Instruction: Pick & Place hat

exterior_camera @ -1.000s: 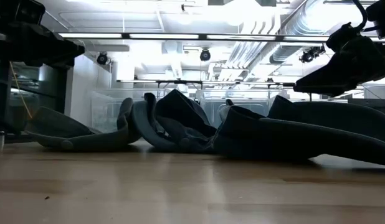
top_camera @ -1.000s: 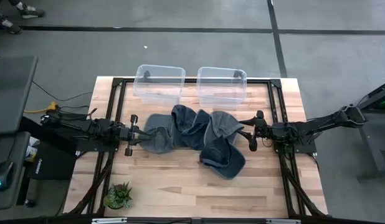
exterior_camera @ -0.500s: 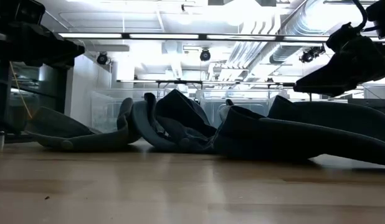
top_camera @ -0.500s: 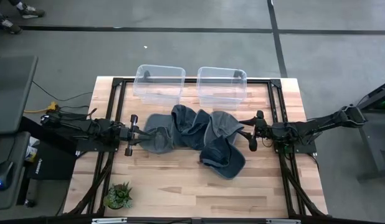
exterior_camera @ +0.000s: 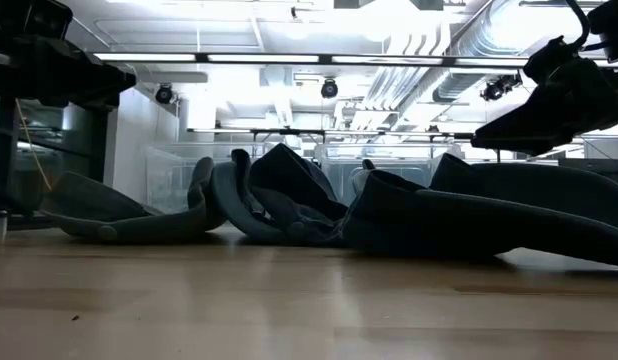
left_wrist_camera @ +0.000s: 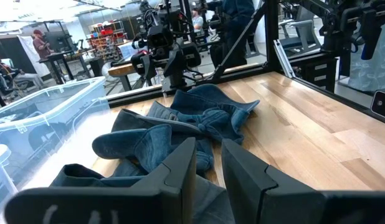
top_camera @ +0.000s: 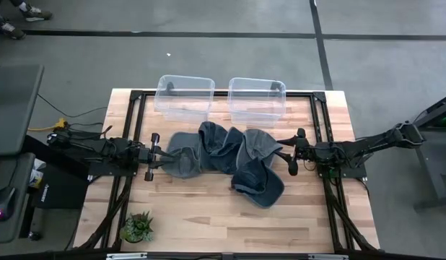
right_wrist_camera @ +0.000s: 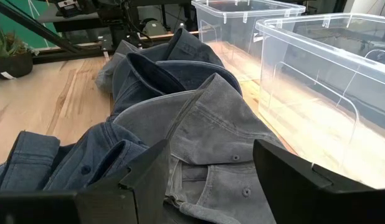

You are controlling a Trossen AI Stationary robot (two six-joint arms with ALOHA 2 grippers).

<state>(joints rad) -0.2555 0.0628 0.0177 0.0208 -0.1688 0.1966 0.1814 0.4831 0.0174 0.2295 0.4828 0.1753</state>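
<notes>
Several denim hats lie in a heap (top_camera: pixel 223 155) on the middle of the wooden table, overlapping one another: a grey-blue one (top_camera: pixel 181 159) at the left, a dark blue one (top_camera: pixel 219 144) in the middle, a grey one (right_wrist_camera: pixel 205 124) at the right and a blue one (top_camera: pixel 259 184) nearest the front edge. My left gripper (left_wrist_camera: pixel 208 168) hovers level at the heap's left end, with a narrow gap between its fingers and nothing in it. At the heap's right end, my right gripper (right_wrist_camera: pixel 211 186) hangs above the grey hat, partly open and tipped slightly down.
Two clear plastic bins (top_camera: pixel 184 97) (top_camera: pixel 257 100) stand side by side at the table's far edge, behind the heap. A small potted plant (top_camera: pixel 138 226) sits at the near left corner. Bare wood (top_camera: pixel 201 209) lies in front of the hats. People stand in the room beyond.
</notes>
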